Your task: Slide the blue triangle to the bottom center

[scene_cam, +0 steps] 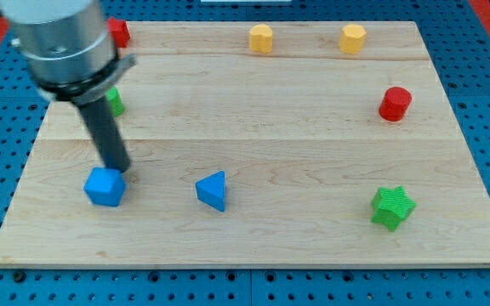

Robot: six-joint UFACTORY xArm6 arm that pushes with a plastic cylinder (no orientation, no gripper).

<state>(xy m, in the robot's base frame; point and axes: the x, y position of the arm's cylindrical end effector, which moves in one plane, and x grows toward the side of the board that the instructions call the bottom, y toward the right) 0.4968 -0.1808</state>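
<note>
The blue triangle [213,189] lies on the wooden board [253,246], left of the centre and in the lower half. My tip [118,170] rests at the view's left, right against the top edge of a blue cube-like block [104,187]. The tip is about a hand's width to the left of the blue triangle and slightly above it. The rod rises up and to the left into the grey arm body [62,38].
Two yellow blocks [261,38] [352,38] sit along the top edge. A red cylinder [395,104] is at the right, a green star [392,207] at the lower right. A red block [119,32] and a green block [114,103] are partly hidden by the arm.
</note>
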